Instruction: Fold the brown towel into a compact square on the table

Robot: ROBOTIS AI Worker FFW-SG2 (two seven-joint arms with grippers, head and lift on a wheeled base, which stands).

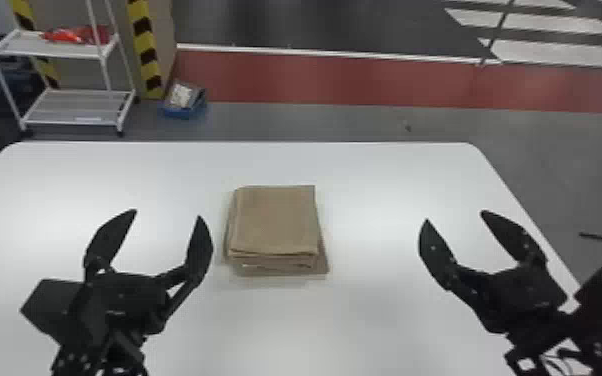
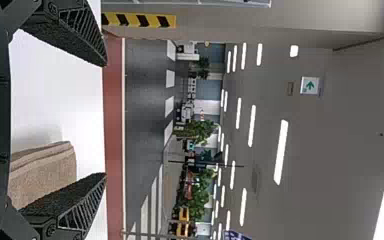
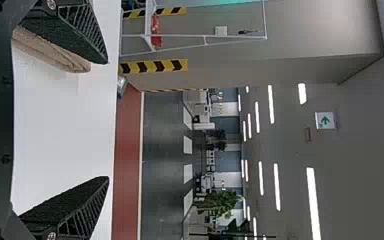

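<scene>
The towel [image 1: 275,220] lies folded near centre frame on the tabletop [image 1: 365,320]. Left claw [image 1: 167,214], lower left, and right claw [image 1: 455,216], lower right: 2 released, empty. Expect light, soft, slip-prone layers; grip all layers at the lower edge.

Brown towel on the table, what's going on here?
Nothing is being handled at this moment. The brown towel lies folded into a compact, roughly square stack on the white table, its lower layers poking out a bit at the near right corner. The left gripper and right gripper are open on either side of it, both empty. Folding looks done.
</scene>
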